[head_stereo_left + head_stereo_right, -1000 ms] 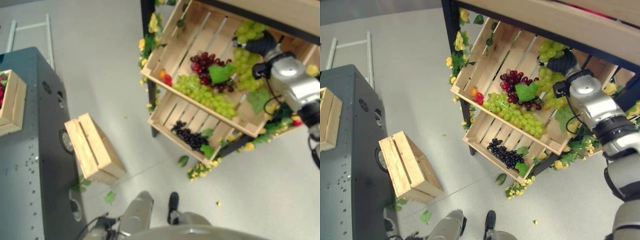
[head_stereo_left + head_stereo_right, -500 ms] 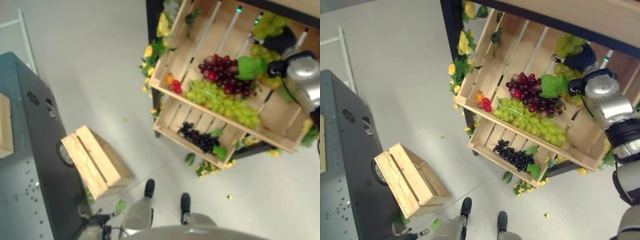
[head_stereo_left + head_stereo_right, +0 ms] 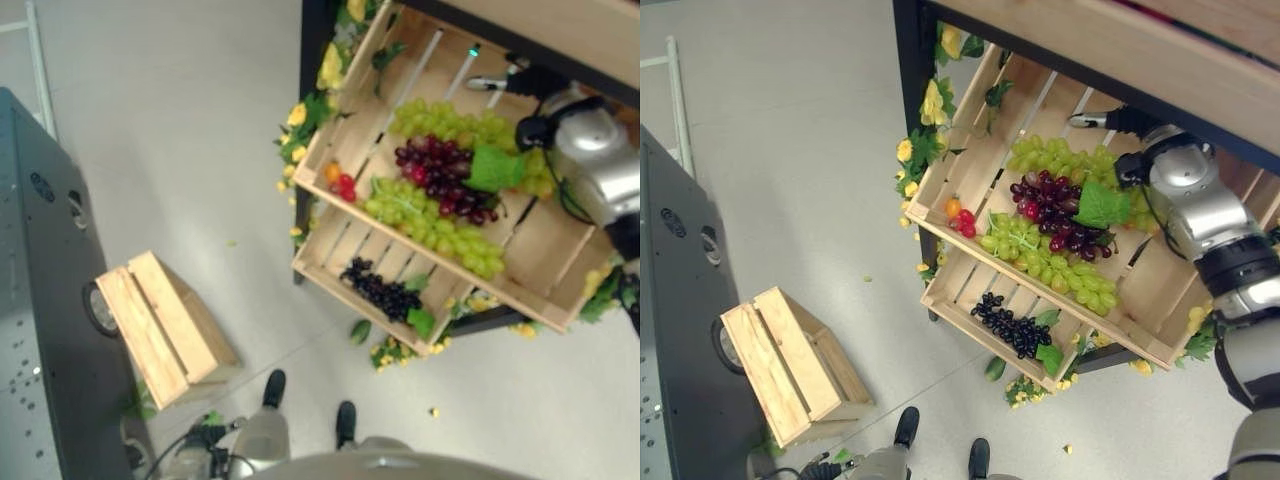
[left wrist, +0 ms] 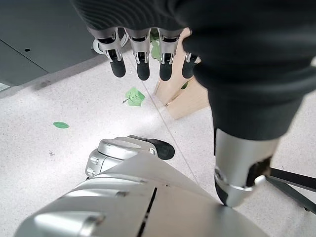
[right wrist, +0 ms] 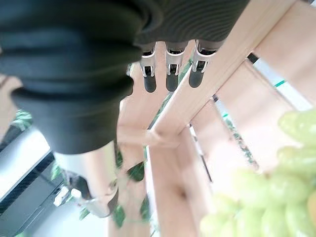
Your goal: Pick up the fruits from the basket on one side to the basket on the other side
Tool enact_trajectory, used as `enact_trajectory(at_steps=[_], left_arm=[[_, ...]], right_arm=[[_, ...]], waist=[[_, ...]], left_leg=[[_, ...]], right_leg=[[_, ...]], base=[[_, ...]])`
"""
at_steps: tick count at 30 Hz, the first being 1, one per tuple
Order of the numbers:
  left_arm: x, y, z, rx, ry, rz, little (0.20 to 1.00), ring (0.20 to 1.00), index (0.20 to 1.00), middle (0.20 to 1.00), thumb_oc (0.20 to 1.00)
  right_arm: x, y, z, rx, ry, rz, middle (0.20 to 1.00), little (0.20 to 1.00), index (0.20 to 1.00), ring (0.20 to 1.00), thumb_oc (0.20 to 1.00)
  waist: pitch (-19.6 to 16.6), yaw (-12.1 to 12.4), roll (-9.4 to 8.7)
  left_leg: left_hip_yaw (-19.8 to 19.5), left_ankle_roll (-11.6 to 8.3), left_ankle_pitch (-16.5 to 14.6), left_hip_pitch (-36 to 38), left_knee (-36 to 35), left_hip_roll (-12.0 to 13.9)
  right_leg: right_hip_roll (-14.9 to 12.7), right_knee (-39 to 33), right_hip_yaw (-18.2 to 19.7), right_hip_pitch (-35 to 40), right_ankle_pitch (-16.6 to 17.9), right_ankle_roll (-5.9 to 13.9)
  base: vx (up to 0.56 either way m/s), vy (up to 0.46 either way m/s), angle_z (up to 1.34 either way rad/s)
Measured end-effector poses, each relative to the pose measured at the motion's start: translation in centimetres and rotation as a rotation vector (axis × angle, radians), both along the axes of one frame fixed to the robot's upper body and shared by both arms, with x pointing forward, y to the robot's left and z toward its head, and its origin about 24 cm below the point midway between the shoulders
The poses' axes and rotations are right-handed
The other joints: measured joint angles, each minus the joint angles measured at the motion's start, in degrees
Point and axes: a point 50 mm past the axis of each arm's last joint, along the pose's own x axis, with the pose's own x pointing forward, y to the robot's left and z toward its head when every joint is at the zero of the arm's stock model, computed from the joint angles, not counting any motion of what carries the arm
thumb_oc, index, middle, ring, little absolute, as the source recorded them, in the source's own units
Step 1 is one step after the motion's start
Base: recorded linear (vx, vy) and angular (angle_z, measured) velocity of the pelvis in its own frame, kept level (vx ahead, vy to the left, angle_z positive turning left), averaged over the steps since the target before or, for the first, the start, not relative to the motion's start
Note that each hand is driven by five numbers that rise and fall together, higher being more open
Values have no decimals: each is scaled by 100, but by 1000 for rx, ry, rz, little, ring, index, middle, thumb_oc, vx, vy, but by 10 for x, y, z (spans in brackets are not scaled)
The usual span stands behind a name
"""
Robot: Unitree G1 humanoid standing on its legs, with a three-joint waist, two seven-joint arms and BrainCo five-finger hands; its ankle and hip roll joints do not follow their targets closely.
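Resting in the upper crate (image 3: pixel 940 195) of the stand, the green grape bunch (image 3: pixel 1055 158) now lies free above the red grapes (image 3: pixel 1045 192). The right hand (image 3: pixel 1110 120), on the bunch a second ago, has lifted clear with straight, empty fingers (image 5: pixel 170 79). The left hand (image 4: pixel 143 54) hangs open near the floor crate (image 3: pixel 160 325), and the transfer of the bunch is done.

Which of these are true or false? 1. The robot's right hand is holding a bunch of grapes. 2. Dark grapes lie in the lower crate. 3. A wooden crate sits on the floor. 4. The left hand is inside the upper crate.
1. False: the right hand is open, above the green grapes, holding nothing.
2. True: dark grapes lie in the lower crate.
3. True: a wooden crate sits on the floor.
4. False: the left hand hangs open near the floor.
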Motion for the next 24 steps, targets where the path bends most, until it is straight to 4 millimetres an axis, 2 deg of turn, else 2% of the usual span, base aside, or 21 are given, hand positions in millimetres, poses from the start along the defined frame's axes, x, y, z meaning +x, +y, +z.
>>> enact_trajectory(at_steps=[4, 14, 24], left_arm=[[-1, 0, 0, 1, 5, 0, 1000, 1000, 1000, 1000, 1000], [-4, -1, -1, 13, 20, -30, 1000, 1000, 1000, 1000, 1000], [-9, -4, -2, 26, 29, -38, 1000, 1000, 1000, 1000, 1000]], right_arm=[[-8, 1, -13, 7, 8, 29, 1000, 1000, 1000, 1000, 1000], [-24, -4, -26, 20, -12, 37, 1000, 1000, 1000, 1000, 1000], [-50, 8, -71, 133, 31, 129, 1000, 1000, 1000, 1000, 1000]], waist=[[-44, -35, 5], [-230, -147, 48], [-358, -168, 54]], left_leg=[[24, -3, -3, 85, -38, 9], [74, -12, -10, 105, -71, 35], [130, -24, -20, 157, -132, 52]], right_leg=[[-1, 0, 3, 51, -10, -12], [16, -1, 52, 39, -16, -20], [20, -1, 111, 38, -29, -35]], base=[[4, 2, -4], [-2, 3, -1], [2, 4, -3]])
